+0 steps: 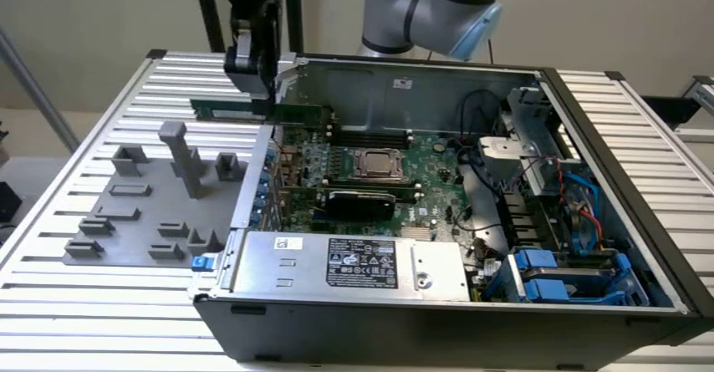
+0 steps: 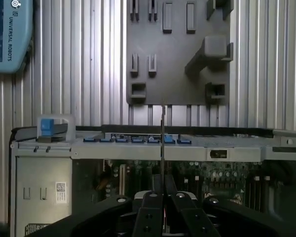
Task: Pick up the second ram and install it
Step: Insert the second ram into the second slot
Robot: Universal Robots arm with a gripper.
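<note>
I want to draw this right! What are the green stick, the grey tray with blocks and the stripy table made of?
The second ram, held in the gripper, looks like green circuit board: thin, flat and matte. The grey tray seems to be matte plastic, dull with no glints. The table is probably aluminium: pale ribbed slats with a soft shine.

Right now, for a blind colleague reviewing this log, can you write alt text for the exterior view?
The gripper holds the second ram level in the air by the open computer case, near the grey holder tray. The motherboard lies exposed inside.
</note>
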